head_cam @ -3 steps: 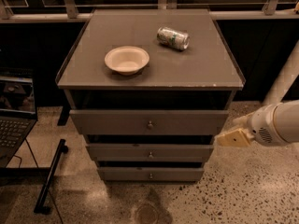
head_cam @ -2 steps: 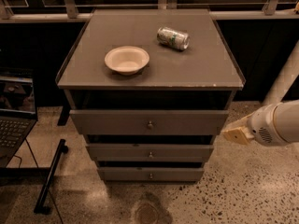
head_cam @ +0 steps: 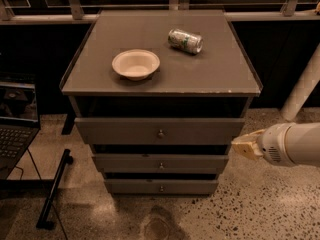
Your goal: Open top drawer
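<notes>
The top drawer [head_cam: 120,130] is the widest and tallest of three grey-brown fronts, with a small round metal knob [head_cam: 160,133] at its centre. A dark gap shows between its top edge and the cabinet top, and its front stands further out than the two drawers below. My gripper [head_cam: 239,147], with yellowish tips on a white arm, comes in from the right. It sits just off the drawer front's right end, at the level of its lower edge, and well to the right of the knob.
On the cabinet top [head_cam: 215,74] stand a white bowl [head_cam: 135,64] and a can lying on its side [head_cam: 185,40]. Two shorter drawers [head_cam: 125,162] sit below. A laptop [head_cam: 15,129] and a black stand [head_cam: 52,189] are at the left, and a white post [head_cam: 302,89] at the right.
My gripper shifted slightly right and up, then came back near where it was beside the cabinet's right side. The drawers, bowl and can have not moved.
</notes>
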`<state>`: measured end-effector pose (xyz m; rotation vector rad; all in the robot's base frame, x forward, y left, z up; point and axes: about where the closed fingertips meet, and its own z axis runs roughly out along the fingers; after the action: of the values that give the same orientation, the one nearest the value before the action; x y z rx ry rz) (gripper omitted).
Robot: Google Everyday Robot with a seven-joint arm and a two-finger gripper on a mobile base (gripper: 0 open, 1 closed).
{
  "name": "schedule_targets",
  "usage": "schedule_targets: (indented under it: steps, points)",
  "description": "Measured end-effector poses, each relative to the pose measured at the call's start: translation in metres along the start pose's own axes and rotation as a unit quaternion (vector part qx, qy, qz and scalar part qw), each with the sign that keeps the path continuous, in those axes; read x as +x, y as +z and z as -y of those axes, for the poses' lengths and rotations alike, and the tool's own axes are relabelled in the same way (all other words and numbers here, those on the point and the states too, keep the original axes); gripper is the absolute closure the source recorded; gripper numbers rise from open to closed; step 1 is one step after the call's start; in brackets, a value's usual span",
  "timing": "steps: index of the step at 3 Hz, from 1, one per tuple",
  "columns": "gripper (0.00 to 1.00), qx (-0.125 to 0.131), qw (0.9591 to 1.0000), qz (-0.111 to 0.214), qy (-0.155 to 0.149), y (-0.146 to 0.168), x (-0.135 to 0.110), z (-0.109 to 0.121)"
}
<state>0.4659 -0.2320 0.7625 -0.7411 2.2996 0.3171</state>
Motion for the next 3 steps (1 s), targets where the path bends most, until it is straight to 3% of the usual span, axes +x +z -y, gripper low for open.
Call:
schedule_targets:
  steps: [1,2,3]
  points:
    - [1.00,0.006,0.9959,0.089,0.017,0.032,-0.013,0.009]
    - [1.00,0.013,0.9885,0.150,0.013,0.057,-0.040,0.022]
    - [1.00,0.008,0.9826,0.186,0.008,0.108,-0.082,0.034]
